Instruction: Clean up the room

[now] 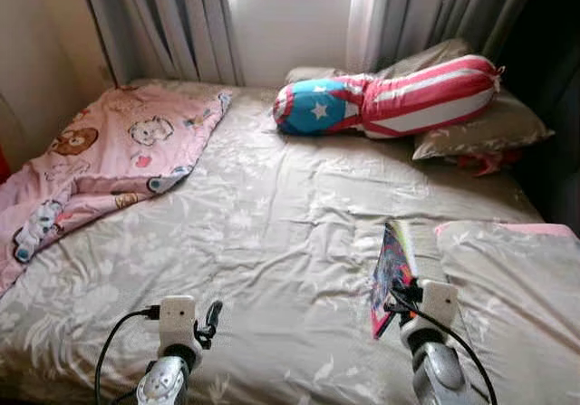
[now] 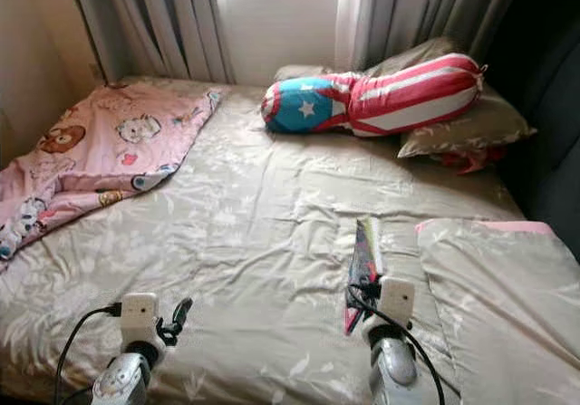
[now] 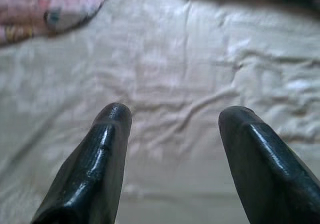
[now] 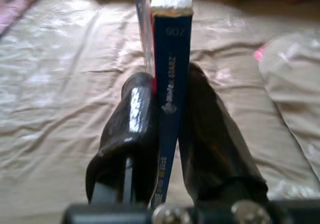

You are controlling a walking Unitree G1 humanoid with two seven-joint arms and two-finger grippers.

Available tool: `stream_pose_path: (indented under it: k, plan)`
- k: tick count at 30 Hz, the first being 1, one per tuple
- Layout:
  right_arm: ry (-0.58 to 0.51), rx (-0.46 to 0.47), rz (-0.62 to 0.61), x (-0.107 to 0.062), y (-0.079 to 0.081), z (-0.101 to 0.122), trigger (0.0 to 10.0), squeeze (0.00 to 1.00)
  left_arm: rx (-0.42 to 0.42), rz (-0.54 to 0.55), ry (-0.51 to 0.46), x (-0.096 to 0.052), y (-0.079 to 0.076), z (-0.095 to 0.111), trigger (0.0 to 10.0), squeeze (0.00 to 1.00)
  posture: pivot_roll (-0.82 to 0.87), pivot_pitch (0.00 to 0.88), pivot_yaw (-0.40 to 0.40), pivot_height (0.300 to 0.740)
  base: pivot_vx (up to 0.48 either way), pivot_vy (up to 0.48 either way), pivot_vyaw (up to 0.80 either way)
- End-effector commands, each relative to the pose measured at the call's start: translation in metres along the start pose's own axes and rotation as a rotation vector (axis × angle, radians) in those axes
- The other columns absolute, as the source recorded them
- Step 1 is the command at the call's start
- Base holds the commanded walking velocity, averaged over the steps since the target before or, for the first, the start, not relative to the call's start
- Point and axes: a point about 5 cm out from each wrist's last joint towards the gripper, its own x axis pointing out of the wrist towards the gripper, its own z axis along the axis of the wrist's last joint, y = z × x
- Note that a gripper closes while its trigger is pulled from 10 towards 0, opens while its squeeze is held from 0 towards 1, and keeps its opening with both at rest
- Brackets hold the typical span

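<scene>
My right gripper [image 1: 405, 289] is shut on a book [image 1: 396, 262] with a colourful cover and a dark blue spine [image 4: 170, 78], held on edge above the near right part of the bed. The two black fingers [image 4: 135, 129] clamp the book from both sides. My left gripper [image 1: 210, 319] hovers over the near left part of the beige bedspread [image 1: 272, 215], open, its fingers [image 3: 102, 154] apart with nothing between them.
A pink cartoon blanket [image 1: 109, 151] lies crumpled at the bed's left. A red, white and blue bolster [image 1: 381, 101] rests on beige pillows [image 1: 480, 129] by the curtained window. A folded beige blanket [image 1: 517, 287] lies at the near right.
</scene>
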Motion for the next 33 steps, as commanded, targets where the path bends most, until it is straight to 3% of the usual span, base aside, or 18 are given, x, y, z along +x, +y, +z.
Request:
stream_pose_path:
  k: [1,10,21,23,33]
  plan:
    - [-0.089,-0.013,0.048,0.005,0.010,0.016,10.0,0.00,-0.004,-0.012,-0.052,0.001,-0.002,0.008,10.0,0.00,-0.01,0.000,-0.047,0.740,0.000,0.000,0.00]
    - [-0.082,0.024,-0.043,0.006,0.003,0.018,10.0,0.00,-0.011,-0.018,-0.073,0.003,-0.006,0.015,10.0,0.00,-0.02,0.000,-0.040,0.740,0.000,0.000,0.00]
    - [-0.065,-0.014,-0.049,0.007,0.000,0.019,10.0,0.00,-0.017,-0.027,-0.100,0.012,-0.004,0.028,10.0,0.00,-0.02,0.000,-0.043,0.686,0.000,0.000,0.00]
    - [-0.100,0.002,-0.053,0.005,-0.002,0.022,10.0,0.00,-0.020,-0.027,-0.103,0.011,-0.005,0.029,10.0,0.00,-0.02,0.000,-0.044,0.686,0.000,0.000,0.00]
    - [-0.062,-0.017,-0.068,0.003,-0.003,0.017,10.0,0.00,-0.037,-0.032,-0.109,0.012,-0.007,0.033,10.0,0.00,-0.02,0.000,-0.045,0.686,0.000,0.000,0.00]
